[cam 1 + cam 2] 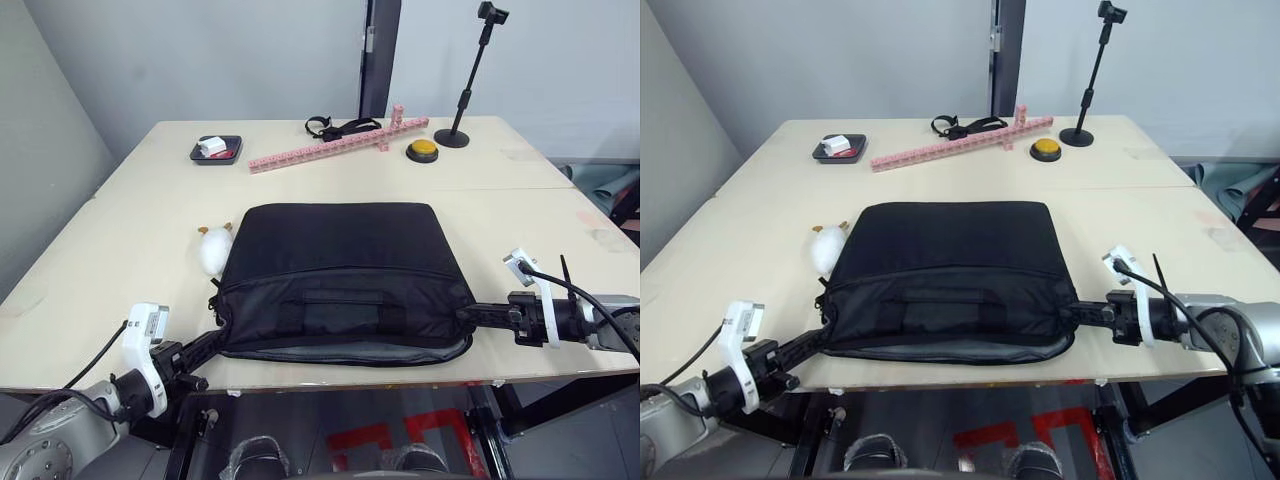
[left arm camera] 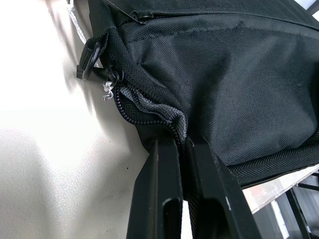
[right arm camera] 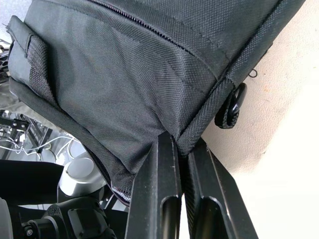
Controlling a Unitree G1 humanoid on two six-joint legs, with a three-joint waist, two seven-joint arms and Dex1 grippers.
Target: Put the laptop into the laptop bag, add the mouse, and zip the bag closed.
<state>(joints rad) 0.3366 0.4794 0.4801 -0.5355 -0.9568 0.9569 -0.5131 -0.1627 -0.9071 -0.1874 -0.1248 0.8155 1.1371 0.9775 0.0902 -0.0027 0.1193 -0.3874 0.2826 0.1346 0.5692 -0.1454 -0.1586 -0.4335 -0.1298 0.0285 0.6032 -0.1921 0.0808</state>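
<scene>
The big flat black fabric laptop bag [image 1: 340, 285] lies near the front edge of the pale wooden surface [image 1: 120, 250], its near long side gaping to show a strip of grey lining. The left hand [image 2: 180, 144] is clamped on the bag's near left corner, its two black fingers pinching the open zipper edge and a fold of grey lining; the zipper pull [image 2: 88, 59] hangs just beside that corner. The right hand [image 3: 180, 142] is pressed together on the bag's near right corner seam, beside a small black fabric loop [image 3: 233, 107]. Neither the silver-grey laptop nor the flat white mouse can be made out; whether they are inside the bag cannot be told. A plump white egg-shaped thing with orange parts [image 1: 214, 250] rests touching the bag's left side. The step in hand appears to be the closing: both corners are held to steady the bag. The next move calls for both hands to let go of the corners.
</scene>
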